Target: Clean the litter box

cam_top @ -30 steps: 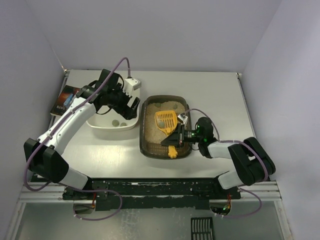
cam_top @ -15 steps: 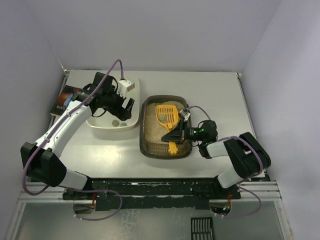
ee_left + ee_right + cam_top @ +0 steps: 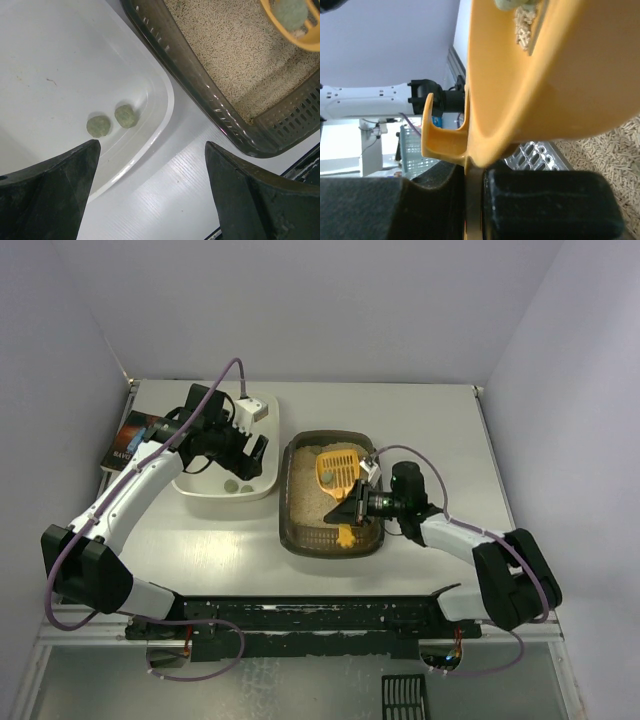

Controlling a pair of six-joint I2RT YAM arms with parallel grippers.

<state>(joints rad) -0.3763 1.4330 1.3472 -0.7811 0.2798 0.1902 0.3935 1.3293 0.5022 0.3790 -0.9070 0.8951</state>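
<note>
The litter box is a dark translucent tray of beige litter at the table's middle; its wall also crosses the left wrist view. My right gripper is shut on the handle of a yellow scoop, held above the litter. The scoop carries a grey-green clump and some pellets. My left gripper hangs open and empty over the near right rim of a white tub. Two clumps lie in that tub.
A dark book-like packet lies at the table's left edge, to the left of the tub. A black grid piece sits below the table's front rail. Plain walls close the left, back and right sides.
The scoop head has risen and moved toward the back of the litter box, with my right forearm swinging out to the right. My left gripper shifted slightly left over the tub, still open.
</note>
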